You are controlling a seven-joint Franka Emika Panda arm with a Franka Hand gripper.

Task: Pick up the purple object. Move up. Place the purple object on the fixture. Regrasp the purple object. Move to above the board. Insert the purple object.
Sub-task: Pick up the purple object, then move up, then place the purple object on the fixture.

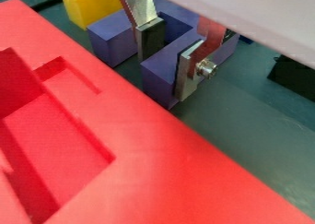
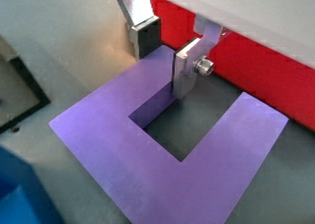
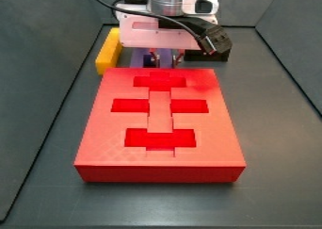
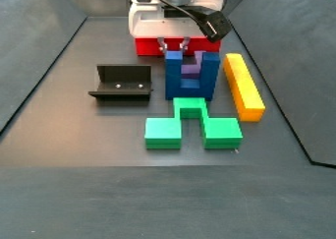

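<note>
Since the pick comes first, the gripper (image 2: 170,54) sits low over the purple block (image 2: 172,149), just beside the board (image 1: 117,163), its jaws narrowed astride one prong and seemingly clamping it; the fixture (image 4: 121,84) waits nearby.

Checked all four feeds, can't read any text, labels, numbers anywhere. Gripper (image 2: 167,51) down at chunky matte purple U-shaped block (image 2: 123,145), both unmarked.
</note>
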